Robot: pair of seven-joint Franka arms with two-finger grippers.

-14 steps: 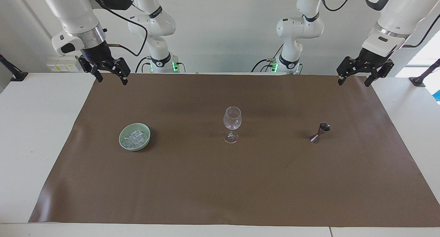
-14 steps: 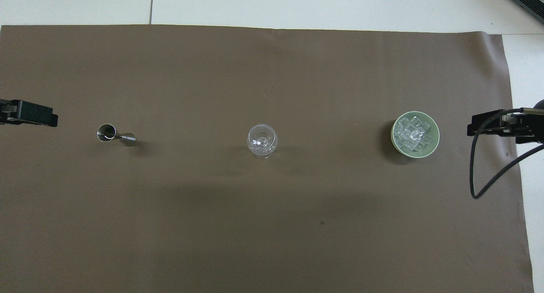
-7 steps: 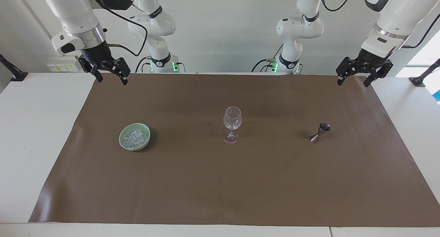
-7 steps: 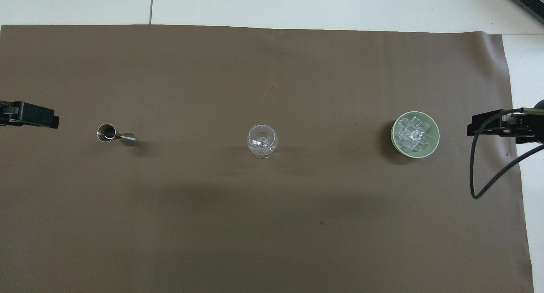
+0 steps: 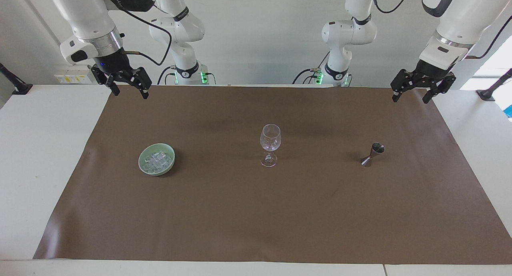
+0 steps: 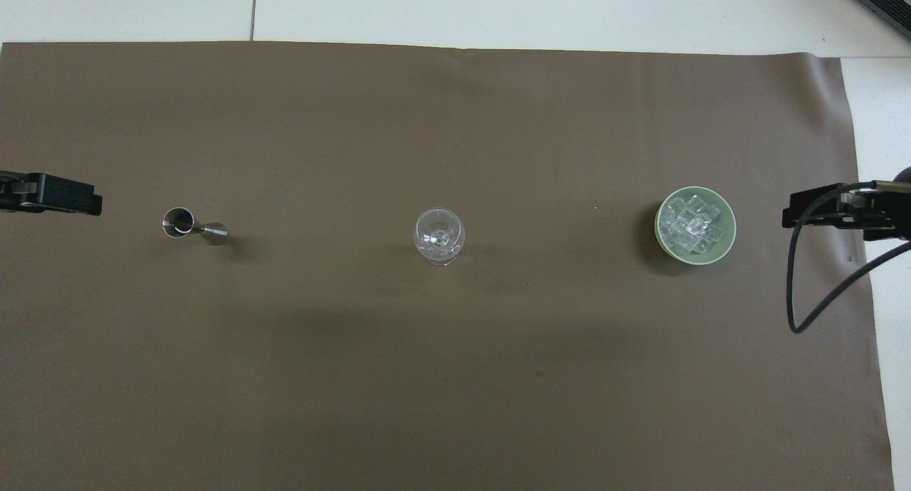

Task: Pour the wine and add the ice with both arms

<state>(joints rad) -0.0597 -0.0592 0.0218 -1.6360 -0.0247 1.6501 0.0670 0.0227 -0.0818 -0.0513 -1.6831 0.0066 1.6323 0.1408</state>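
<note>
A clear, empty wine glass (image 5: 270, 142) stands upright at the middle of the brown mat; it also shows in the overhead view (image 6: 439, 235). A pale green bowl (image 5: 143, 167) holds the ice (image 5: 158, 160), a heap of clear cubes, toward the right arm's end; bowl (image 6: 730, 236) and ice (image 6: 690, 225) show from above. A small metal jigger (image 5: 373, 153) stands toward the left arm's end, seen from above too (image 6: 186, 225). My right gripper (image 5: 131, 93) hangs open and empty over the mat's corner nearest the robots. My left gripper (image 5: 411, 97) hangs open and empty over the other near corner.
The brown mat (image 5: 256, 228) covers most of the white table (image 5: 36, 156). A black cable (image 6: 796, 292) loops down from the right wrist, beside the bowl. The grippers' tips show at the overhead view's side edges, the left gripper (image 6: 89, 203) and the right gripper (image 6: 791, 216).
My left gripper has sunk a little. The right arm, the glass, the bowl and the jigger have not moved.
</note>
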